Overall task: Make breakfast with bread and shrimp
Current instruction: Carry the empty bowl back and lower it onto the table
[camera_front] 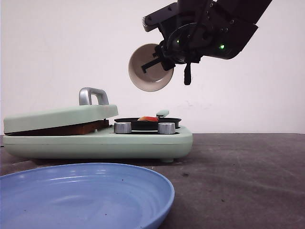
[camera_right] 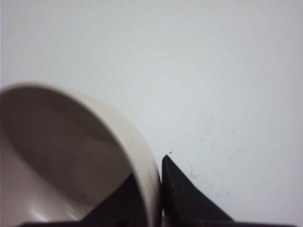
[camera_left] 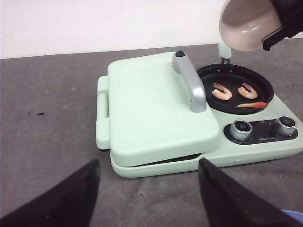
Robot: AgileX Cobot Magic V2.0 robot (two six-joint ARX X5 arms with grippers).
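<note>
Your right gripper (camera_front: 159, 61) is clamped on the rim of a tipped beige bowl (camera_front: 148, 67), held high above the small black pan (camera_left: 235, 88) at the right end of a mint-green breakfast maker (camera_left: 156, 113). The bowl looks empty; three shrimp (camera_left: 239, 93) lie in the pan. Bread (camera_front: 71, 129) shows as a brown edge under the nearly closed lid on the left. Your left fingers (camera_left: 71, 198) are spread wide, holding nothing. The tipping step seems done; next, carry the bowl clear and set it on the tabletop (camera_front: 248, 167).
</note>
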